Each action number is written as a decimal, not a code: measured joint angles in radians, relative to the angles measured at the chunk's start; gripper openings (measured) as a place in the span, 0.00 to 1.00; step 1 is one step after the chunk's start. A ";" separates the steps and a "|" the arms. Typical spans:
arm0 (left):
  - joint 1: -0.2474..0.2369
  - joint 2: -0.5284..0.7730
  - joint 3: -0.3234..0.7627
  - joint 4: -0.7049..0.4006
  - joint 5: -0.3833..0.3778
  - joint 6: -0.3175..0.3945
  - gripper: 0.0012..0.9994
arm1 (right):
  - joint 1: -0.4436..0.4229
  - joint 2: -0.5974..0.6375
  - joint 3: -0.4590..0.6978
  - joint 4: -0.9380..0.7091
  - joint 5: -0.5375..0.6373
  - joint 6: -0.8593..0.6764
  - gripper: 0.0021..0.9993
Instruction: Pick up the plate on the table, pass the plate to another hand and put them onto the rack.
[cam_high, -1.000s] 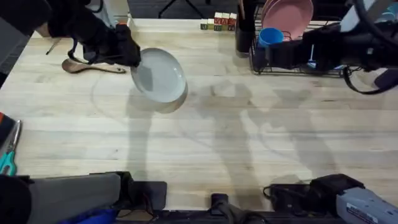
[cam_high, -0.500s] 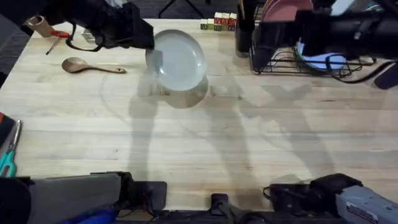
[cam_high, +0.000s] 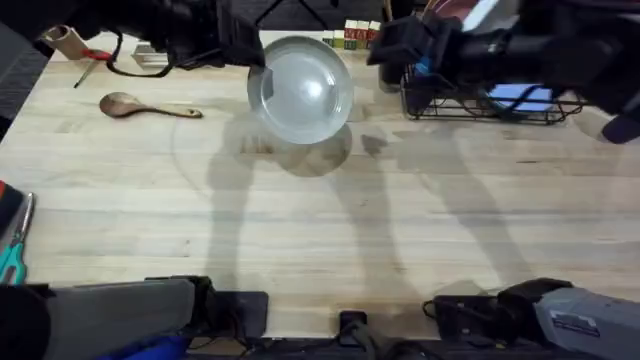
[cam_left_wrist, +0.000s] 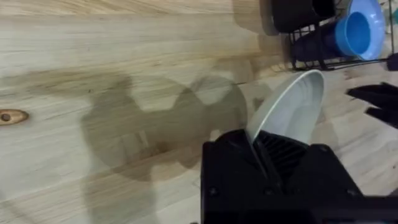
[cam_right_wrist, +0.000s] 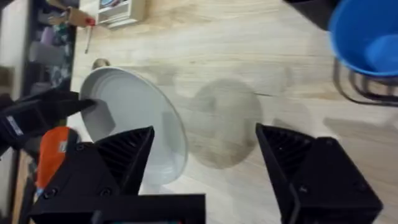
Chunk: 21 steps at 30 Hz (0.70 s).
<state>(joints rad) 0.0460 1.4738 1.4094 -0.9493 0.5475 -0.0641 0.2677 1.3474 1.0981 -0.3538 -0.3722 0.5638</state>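
Observation:
The white plate hangs tilted above the far middle of the table, and its rim is pinched by my left gripper, which is shut on it. From the left wrist the plate rises edge-on out of that gripper. My right gripper stands open just right of the plate, apart from it. In the right wrist view the plate lies ahead of the wide-open gripper, close to one finger. The black wire rack stands at the far right.
A blue cup and a pink plate sit in the rack, with a dark cup beside it. A wooden spoon lies at the far left, coloured blocks at the back edge, and scissors at the left edge.
My left arm has carried the plate rightward and farther back, lifting it. My right arm has swung left from over the rack toward the plate.

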 joint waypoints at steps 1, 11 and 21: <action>0.000 0.000 0.000 0.000 0.006 0.000 0.04 | 0.009 0.012 0.000 0.017 -0.004 0.007 1.00; 0.000 0.000 0.000 0.000 0.030 -0.001 0.04 | 0.111 0.093 0.000 0.092 -0.033 0.027 1.00; 0.000 0.000 0.000 0.000 0.033 -0.004 0.04 | 0.143 0.113 0.000 0.099 -0.037 0.032 1.00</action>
<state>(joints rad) 0.0460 1.4738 1.4094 -0.9493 0.5804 -0.0685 0.4109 1.4601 1.0985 -0.2545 -0.4091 0.5957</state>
